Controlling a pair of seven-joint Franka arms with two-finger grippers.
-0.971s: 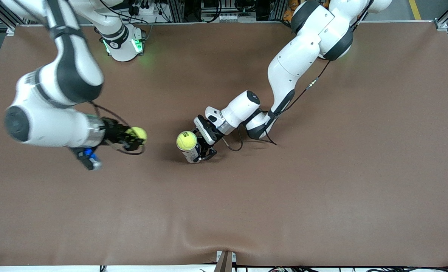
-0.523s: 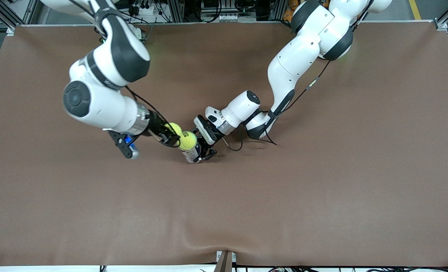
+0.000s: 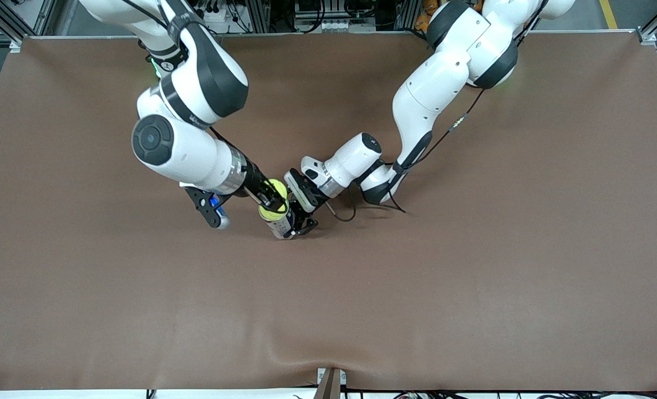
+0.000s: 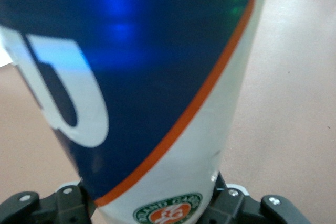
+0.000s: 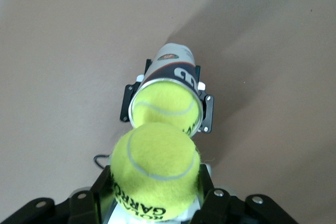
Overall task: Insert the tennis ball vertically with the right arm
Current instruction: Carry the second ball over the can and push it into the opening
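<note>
Right gripper (image 5: 157, 203) fingers clamp a tennis ball (image 5: 156, 169) just above the can (image 5: 170, 85); left gripper (image 3: 300, 213) grips the can upright on the worktop (image 3: 472, 277). Centre over the mouth, then lower straight; the ball inside (image 5: 168, 107) sits high

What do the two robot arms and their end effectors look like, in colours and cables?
Both arms have glossy white shells with black joint bands. The right arm shows a round dark cap; the left arm carries a thin black cable. The right end effector and the left end effector are black.
</note>
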